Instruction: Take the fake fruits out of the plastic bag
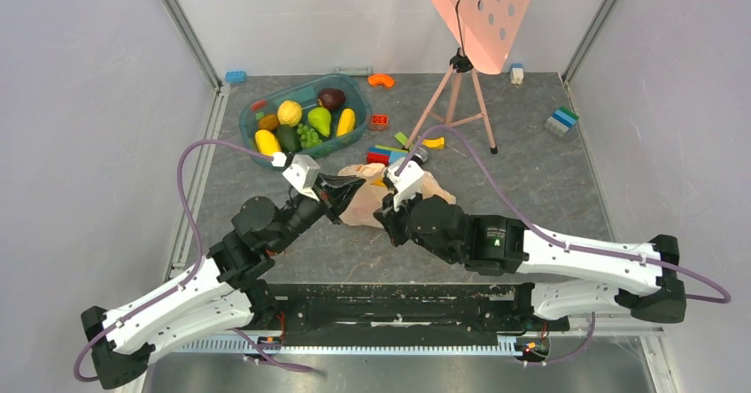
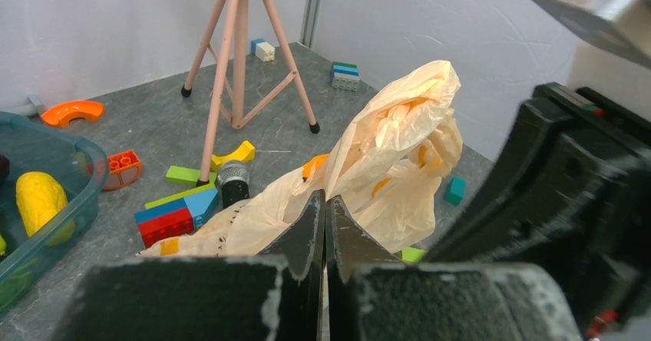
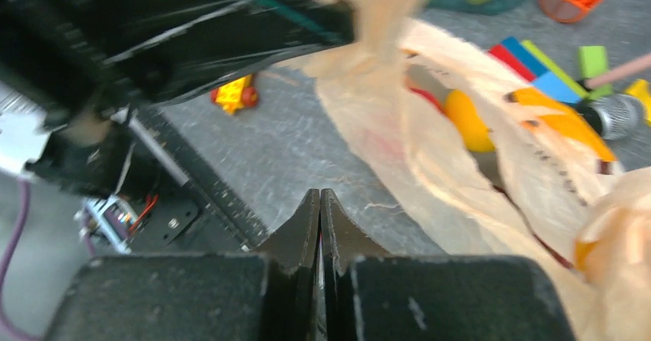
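The cream plastic bag [image 1: 363,203] lies crumpled at mid-table between both grippers; it also shows in the left wrist view [image 2: 399,149] and the right wrist view [image 3: 430,180]. My left gripper [image 1: 341,196] [image 2: 323,199] is shut, pinching the bag's left edge and pulling it up. My right gripper [image 1: 387,220] [image 3: 319,195] is shut and empty, high over the table beside the bag's near edge. Through the bag's opening I see a yellow-orange fruit [image 3: 464,118] and a bit of red one [image 3: 422,95]. Several more fruits [image 1: 305,120] lie in the teal tub.
The teal tub [image 1: 251,119] stands at the back left. A pink tripod [image 1: 456,101] stands behind the bag. Toy blocks [image 1: 388,154] and a silver-headed cylinder [image 2: 232,178] lie just behind the bag. More blocks [image 1: 561,120] lie at the back right. A small yellow-red toy [image 3: 234,94] lies by the left arm.
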You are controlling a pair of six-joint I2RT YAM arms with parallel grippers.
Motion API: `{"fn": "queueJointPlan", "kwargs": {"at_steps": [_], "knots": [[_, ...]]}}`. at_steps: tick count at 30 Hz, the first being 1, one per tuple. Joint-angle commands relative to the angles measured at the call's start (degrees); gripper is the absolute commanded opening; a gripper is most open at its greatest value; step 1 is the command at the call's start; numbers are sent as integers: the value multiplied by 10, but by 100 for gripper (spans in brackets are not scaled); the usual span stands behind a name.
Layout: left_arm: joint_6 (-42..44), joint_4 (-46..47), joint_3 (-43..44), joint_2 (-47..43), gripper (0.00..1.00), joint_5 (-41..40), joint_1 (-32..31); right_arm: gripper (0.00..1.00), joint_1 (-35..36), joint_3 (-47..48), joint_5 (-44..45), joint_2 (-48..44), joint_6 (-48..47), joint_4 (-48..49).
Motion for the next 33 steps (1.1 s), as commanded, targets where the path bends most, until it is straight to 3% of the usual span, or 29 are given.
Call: {"fn": "queueJointPlan", "kwargs": {"at_steps": [1, 15, 33], "knots": [[-22, 33, 7, -16, 2, -6, 2, 0, -33, 12, 88, 5, 31, 4], [-22, 35, -6, -30, 2, 1, 2, 0, -135, -20, -3, 37, 48, 62], [-23, 41, -36, -63, 2, 42, 2, 0, -165, -62, -18, 113, 70, 120]]}}
